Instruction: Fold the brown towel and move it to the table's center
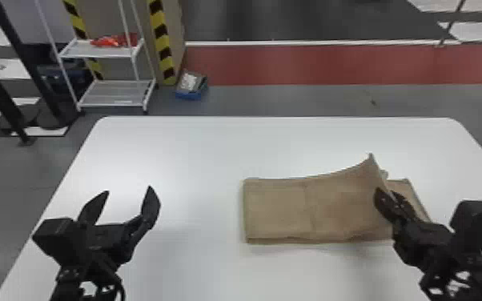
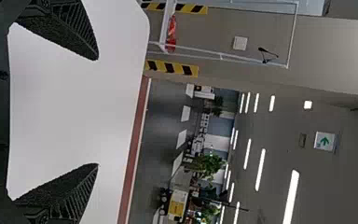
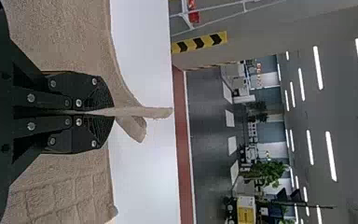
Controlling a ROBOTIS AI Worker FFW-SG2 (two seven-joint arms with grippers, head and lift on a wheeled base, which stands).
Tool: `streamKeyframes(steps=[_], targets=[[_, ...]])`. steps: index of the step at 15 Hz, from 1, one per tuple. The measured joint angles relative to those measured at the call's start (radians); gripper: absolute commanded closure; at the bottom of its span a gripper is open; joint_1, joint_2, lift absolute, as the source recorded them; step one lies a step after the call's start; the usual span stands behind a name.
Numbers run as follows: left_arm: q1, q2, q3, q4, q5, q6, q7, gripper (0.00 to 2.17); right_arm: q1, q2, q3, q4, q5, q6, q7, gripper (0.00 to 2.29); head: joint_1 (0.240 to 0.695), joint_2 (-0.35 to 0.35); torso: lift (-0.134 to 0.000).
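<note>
— What's nearest?
— At the table's [image 1: 196, 160] left side, the left gripper [image 1: 129, 190] stands wide apart, holding nothing. At its right side, the right gripper [image 1: 386, 193] is closed on the brown towel [image 1: 276, 208]; the right wrist view adds the pinched fold, jutting past the fingertips.
— Edges, room?
— White tabletop spans between left gripper and towel, and on to the table's far edge.
— The towel?
— Right of the table's middle, oblong, layered, one corner peaked.

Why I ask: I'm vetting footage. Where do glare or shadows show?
Head view: a pale sheen on the left of the table, a soft shadow by the near edge of the brown towel; left wrist view: ceiling lights glare white; right wrist view: likewise.
</note>
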Motion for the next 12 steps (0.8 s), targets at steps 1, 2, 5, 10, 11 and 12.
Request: streamKeyframes(steps=[1, 2, 5, 10, 11, 12], targets=[[-0.002, 0.000, -0.001, 0.002, 0.000, 0.000, 0.000, 0.06, 0.010, 0.000, -0.014, -0.015, -0.010, 0.000, 0.000, 1.43, 0.695, -0.002, -0.097], [-0.003, 0.000, -0.003, 0.003, 0.000, 0.000, -0.001, 0.06, 0.019, 0.000, -0.028, -0.030, -0.021, 0.000, 0.000, 1.43, 0.695, -0.011, -0.097], [-0.003, 0.000, -0.007, 0.003, -0.001, 0.000, -0.002, 0.06, 0.023, 0.000, -0.055, -0.041, -0.038, 0.013, 0.000, 1.43, 0.695, -0.029, -0.097], [-0.003, 0.000, -0.009, 0.003, -0.002, 0.003, -0.003, 0.06, 0.009, 0.000, -0.086, -0.018, -0.044, 0.038, 0.000, 1.41, 0.695, -0.051, -0.097], [-0.003, 0.000, -0.009, 0.003, -0.002, 0.003, -0.003, 0.06, 0.006, 0.000, -0.094, -0.017, -0.046, 0.044, 0.000, 1.41, 0.695, -0.060, -0.097], [-0.003, 0.000, -0.010, 0.004, -0.002, 0.004, -0.003, 0.06, 0.005, 0.000, -0.101, -0.017, -0.051, 0.047, 0.000, 1.41, 0.695, -0.064, -0.097]])
